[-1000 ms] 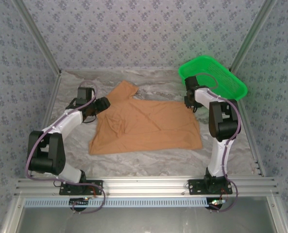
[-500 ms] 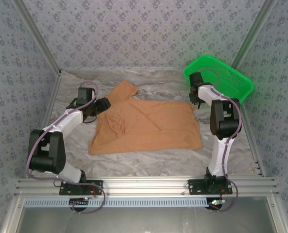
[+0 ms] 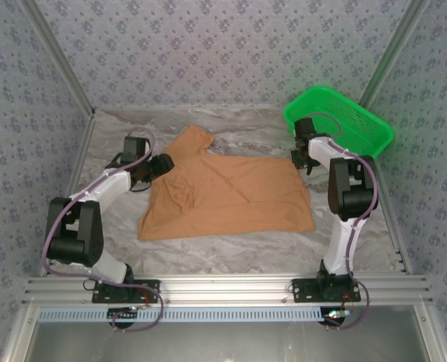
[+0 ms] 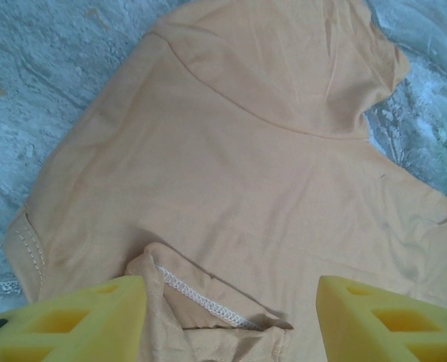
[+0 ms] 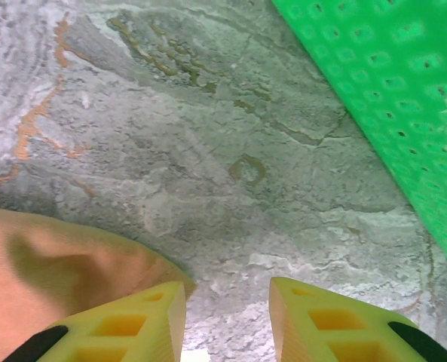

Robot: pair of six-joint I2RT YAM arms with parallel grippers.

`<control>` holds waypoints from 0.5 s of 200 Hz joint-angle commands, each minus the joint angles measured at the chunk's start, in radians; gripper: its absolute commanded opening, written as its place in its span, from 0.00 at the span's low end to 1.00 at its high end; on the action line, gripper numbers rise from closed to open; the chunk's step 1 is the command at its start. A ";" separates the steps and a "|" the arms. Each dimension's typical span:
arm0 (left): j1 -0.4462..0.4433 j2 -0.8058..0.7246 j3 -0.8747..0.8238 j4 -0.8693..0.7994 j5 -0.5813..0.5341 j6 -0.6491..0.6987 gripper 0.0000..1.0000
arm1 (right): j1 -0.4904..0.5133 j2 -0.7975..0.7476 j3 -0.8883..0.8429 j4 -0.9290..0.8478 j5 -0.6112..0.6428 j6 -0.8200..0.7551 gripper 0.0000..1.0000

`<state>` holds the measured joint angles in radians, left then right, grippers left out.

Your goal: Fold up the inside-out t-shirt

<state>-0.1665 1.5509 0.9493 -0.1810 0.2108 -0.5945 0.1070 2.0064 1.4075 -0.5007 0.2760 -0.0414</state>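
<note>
Shirt (image 3: 223, 196) looks light and limp (it wrinkles easily); best pinched at hem corners. Left jaws gape empty; right jaws part-open, empty.

Shirt (image 4: 231, 188): left wrist view, cut off at top, right and bottom edges; stitched fold partly behind left pincer (image 4: 227, 290).
Shirt corner: right wrist view, cut off left, partly behind left pincer.
Basket (image 5: 389, 98): cut off top and right.
</note>
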 commanded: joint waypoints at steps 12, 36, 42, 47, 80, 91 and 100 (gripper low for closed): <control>-0.011 0.009 0.019 -0.004 0.017 0.021 0.61 | -0.001 0.008 0.012 0.009 -0.083 0.024 0.37; -0.010 0.013 0.020 -0.008 0.013 0.023 0.61 | -0.002 0.036 0.034 -0.010 -0.108 0.029 0.37; -0.010 0.013 0.021 -0.007 0.015 0.024 0.61 | -0.001 0.042 0.039 -0.017 -0.110 0.030 0.37; -0.010 0.015 0.022 -0.009 0.014 0.025 0.61 | 0.000 0.046 0.041 -0.022 -0.110 0.030 0.37; -0.010 0.021 0.026 -0.010 0.013 0.029 0.61 | -0.005 0.073 0.044 -0.038 -0.108 0.026 0.36; -0.010 0.023 0.028 -0.010 0.016 0.030 0.61 | -0.010 0.083 0.050 -0.042 -0.098 0.023 0.36; -0.010 0.024 0.027 -0.010 0.016 0.029 0.61 | -0.014 0.093 0.061 -0.053 -0.101 0.023 0.35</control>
<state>-0.1722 1.5600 0.9497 -0.1825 0.2169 -0.5838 0.1066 2.0552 1.4303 -0.5011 0.1822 -0.0334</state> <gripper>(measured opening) 0.612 0.358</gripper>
